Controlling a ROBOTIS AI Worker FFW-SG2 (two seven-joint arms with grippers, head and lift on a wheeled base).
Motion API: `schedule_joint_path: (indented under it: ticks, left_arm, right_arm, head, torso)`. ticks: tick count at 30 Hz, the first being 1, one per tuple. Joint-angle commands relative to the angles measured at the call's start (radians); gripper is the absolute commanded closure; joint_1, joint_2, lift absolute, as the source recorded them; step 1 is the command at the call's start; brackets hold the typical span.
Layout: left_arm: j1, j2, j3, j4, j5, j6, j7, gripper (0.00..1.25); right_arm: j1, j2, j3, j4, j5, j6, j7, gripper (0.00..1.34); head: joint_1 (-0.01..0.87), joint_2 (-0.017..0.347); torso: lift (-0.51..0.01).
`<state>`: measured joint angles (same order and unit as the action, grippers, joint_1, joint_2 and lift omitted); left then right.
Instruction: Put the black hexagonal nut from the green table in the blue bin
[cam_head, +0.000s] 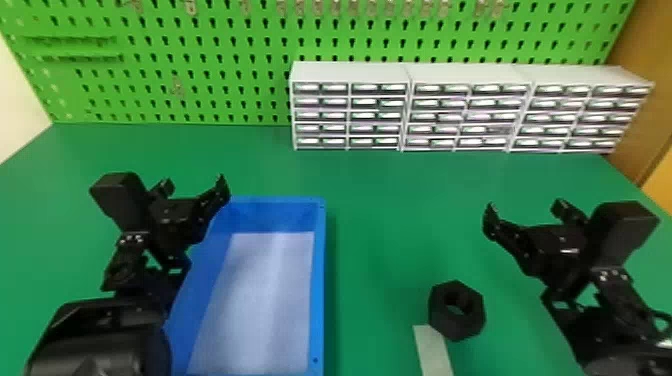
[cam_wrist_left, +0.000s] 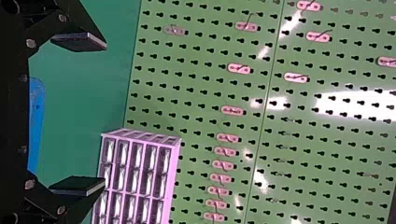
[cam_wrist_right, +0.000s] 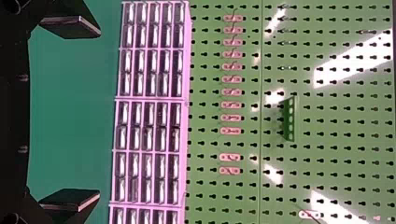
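Observation:
The black hexagonal nut (cam_head: 457, 311) lies on the green table (cam_head: 380, 200), touching the end of a pale strip. Left of it stands the blue bin (cam_head: 321, 280), its pale bottom bare. My left gripper (cam_head: 195, 187) is over the bin's far left corner, and in the left wrist view the left gripper (cam_wrist_left: 105, 114) has its fingers wide apart with nothing between them. Up and to the right of the nut is my right gripper (cam_head: 525, 212); the right wrist view shows the right gripper (cam_wrist_right: 100, 114) open, nothing held.
White drawer cabinets (cam_head: 410, 107) stand along the back right, against a green pegboard (cam_head: 200, 60). The pale strip (cam_head: 433, 350) runs from the nut to the near edge of view. A brown panel (cam_head: 630, 100) rises at the right.

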<state>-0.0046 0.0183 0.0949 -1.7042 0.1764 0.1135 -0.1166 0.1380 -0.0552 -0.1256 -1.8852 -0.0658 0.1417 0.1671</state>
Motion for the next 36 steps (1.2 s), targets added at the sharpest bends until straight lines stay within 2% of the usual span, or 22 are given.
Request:
schedule_joint_path:
  ticks: [1,36]
  left_arm:
    - [0.000,0.000,0.000,0.000,0.000,0.000,0.000,0.25]
    - [-0.002,0.000,0.000,0.000,-0.002,0.000,0.000,0.25]
  right_arm:
    - [-0.001,0.000,0.001,0.000,0.000,-0.001,0.000,0.09]
    - [-0.020,0.000,0.009,0.000,-0.020,0.012,0.000,0.09]
  head:
    - [0.686,0.051]
    - [0.686,0.051]
  torso:
    - [-0.097]
    - [-0.097]
